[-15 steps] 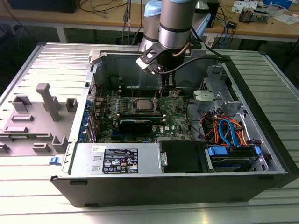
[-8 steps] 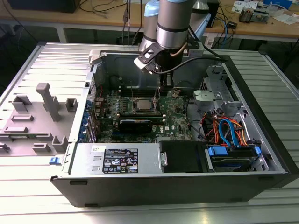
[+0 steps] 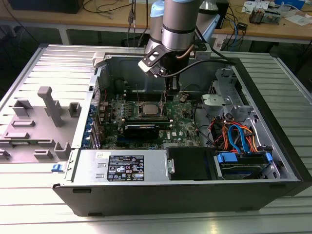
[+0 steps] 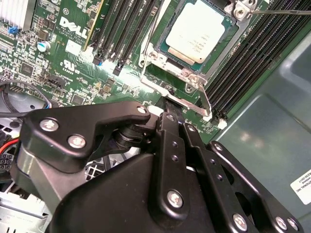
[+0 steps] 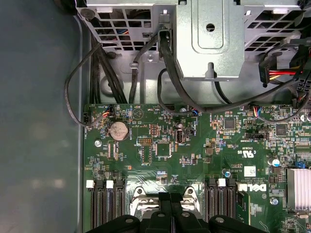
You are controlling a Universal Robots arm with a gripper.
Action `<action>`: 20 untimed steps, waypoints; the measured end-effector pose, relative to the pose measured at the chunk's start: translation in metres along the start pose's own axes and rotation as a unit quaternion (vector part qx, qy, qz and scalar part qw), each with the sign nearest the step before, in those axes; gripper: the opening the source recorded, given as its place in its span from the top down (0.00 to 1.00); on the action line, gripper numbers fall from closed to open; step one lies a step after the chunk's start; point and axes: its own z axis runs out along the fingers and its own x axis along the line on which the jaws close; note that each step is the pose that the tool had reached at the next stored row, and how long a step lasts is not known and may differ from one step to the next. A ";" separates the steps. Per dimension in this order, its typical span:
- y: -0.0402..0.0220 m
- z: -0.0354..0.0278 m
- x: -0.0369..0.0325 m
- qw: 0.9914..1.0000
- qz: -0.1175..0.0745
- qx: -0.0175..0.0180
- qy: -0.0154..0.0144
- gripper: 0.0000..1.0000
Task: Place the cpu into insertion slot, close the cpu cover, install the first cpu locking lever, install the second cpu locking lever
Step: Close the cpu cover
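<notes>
The cpu (image 4: 197,29) lies flat in the insertion slot (image 4: 147,74) on the green motherboard (image 5: 194,145), its silvery top facing up. The cpu cover (image 4: 193,75) stands open beside it as a thin metal plate. Thin wire levers run beside the socket, one (image 4: 151,34) along the memory slots and another (image 4: 282,12) sticking out past the far corner. My gripper (image 4: 170,110) is shut, its black fingertips pressed together at the socket's edge beside a bent wire end (image 4: 205,102). In the exterior view the gripper (image 3: 170,92) hangs just behind the cpu (image 3: 148,108). In the first wrist view the gripper (image 5: 171,200) sits between two silvery hooks.
Black memory slots (image 4: 252,58) flank the socket on both sides. A long black card (image 3: 141,129) lies in front of it. A metal drive cage (image 5: 209,39) and loose cables (image 3: 239,136) fill the case on the exterior view's right. A grey fixture (image 3: 48,105) stands outside the case.
</notes>
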 end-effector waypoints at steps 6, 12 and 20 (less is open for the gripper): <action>-0.0003 0.0000 0.0000 1.000 0.000 0.000 0.000 0.89; -0.0041 0.0002 0.0000 1.000 0.000 0.000 0.000 0.89; -0.0083 0.0001 0.0000 1.000 0.000 0.000 0.000 0.89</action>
